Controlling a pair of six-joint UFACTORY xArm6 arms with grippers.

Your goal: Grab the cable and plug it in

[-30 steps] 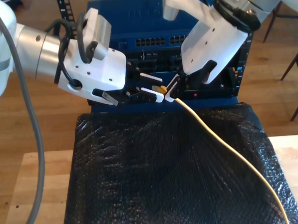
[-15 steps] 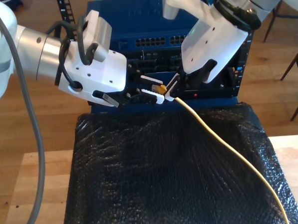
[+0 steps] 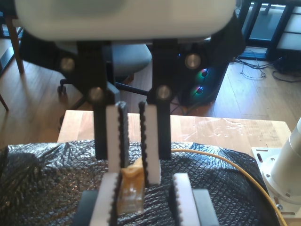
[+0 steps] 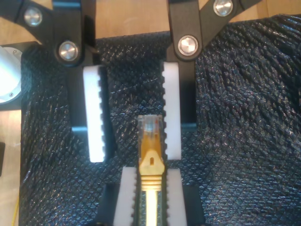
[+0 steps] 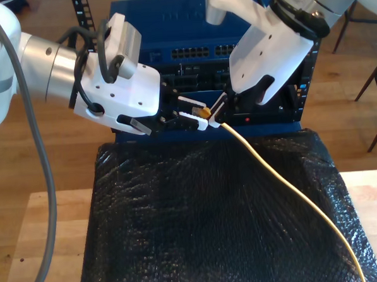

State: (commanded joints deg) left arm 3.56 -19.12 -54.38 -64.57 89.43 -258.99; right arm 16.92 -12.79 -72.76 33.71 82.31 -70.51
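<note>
Black bubble wrap (image 5: 212, 228) covers the table. Above its far edge, my second gripper (image 4: 149, 200) clamps the cable (image 5: 286, 193) behind its plug (image 4: 150, 129), which pokes between my first gripper's (image 4: 132, 115) parted fingers.

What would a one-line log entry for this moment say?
my second gripper: shut on cable behind its plug | my first gripper: open, fingers either side of plug | plugged in: not yet
</note>
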